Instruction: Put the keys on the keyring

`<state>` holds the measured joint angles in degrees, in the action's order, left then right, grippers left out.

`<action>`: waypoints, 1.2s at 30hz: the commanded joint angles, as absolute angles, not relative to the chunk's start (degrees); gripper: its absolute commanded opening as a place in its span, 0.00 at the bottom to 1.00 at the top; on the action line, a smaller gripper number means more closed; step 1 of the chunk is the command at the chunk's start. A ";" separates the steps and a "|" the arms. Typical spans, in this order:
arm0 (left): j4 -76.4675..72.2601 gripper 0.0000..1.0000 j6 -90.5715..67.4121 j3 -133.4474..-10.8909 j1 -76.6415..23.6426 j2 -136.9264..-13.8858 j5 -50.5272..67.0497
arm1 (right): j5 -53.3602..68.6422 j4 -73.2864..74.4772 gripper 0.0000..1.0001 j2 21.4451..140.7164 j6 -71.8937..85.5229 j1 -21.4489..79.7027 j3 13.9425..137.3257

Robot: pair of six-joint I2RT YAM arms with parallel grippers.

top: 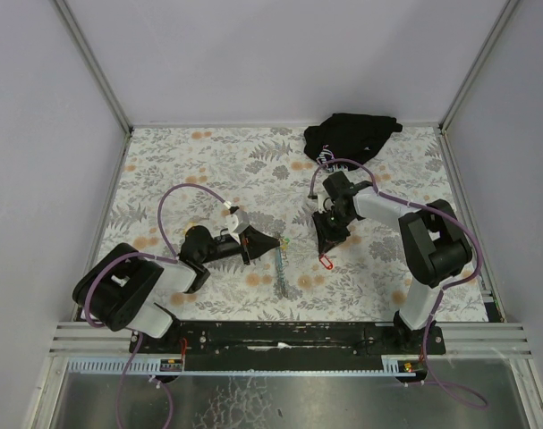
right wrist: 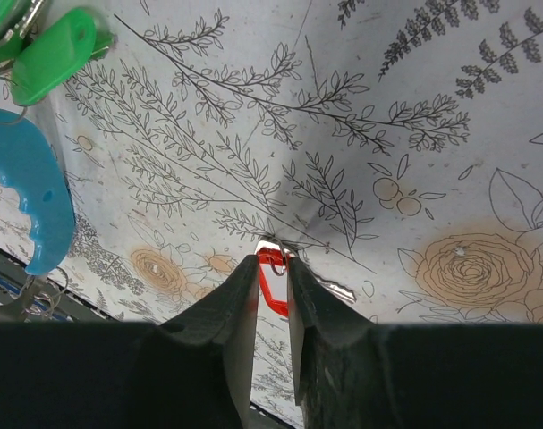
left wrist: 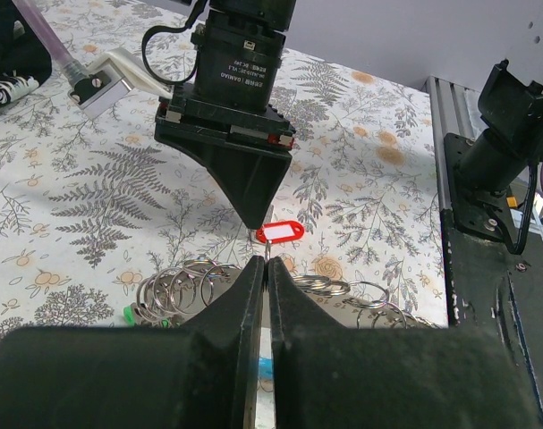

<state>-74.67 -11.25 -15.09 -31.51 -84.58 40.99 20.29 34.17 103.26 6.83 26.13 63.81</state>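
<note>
Top external view, left to right: the left gripper [top: 271,243], a matte black wedge, is held well above the fern-and-flower printed tablecloth [top: 208,170] with its tip at the keyring [top: 284,243], a small tangle of thin wire loops. From it a narrow patterned lanyard strap [top: 282,273] runs straight toward the near edge. This gripper's flat pads are pressed fully together; whether any wire is caught between them I cannot tell. The left wrist view shows shiny steel rings [left wrist: 186,286] fanned over the cloth on both sides of its tip.

Just right of the ring, the right gripper [top: 325,248] points down, its tapered fingers still slightly open around the thin ring of the red-tagged key [top: 326,261], whose glossy oval plastic tag lies just beyond their tips. Its wrist view also shows a smooth green tag [right wrist: 52,54] and a curved light-blue plastic piece [right wrist: 34,197] with a scalloped inner edge. A crumpled black cloth bundle [top: 350,138] lies at the far right.
</note>
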 commanded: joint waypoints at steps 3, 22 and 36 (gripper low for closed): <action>-76.19 0.00 -10.28 -16.55 -31.90 -83.59 41.58 | 21.76 34.07 0.26 103.36 6.15 25.92 63.79; -75.78 0.00 -10.11 -16.73 -32.17 -83.80 41.71 | 22.31 34.12 0.19 103.53 5.63 25.88 62.88; -75.71 0.00 -9.48 -16.78 -32.40 -83.58 42.52 | 21.03 27.93 0.00 88.61 1.40 25.87 56.80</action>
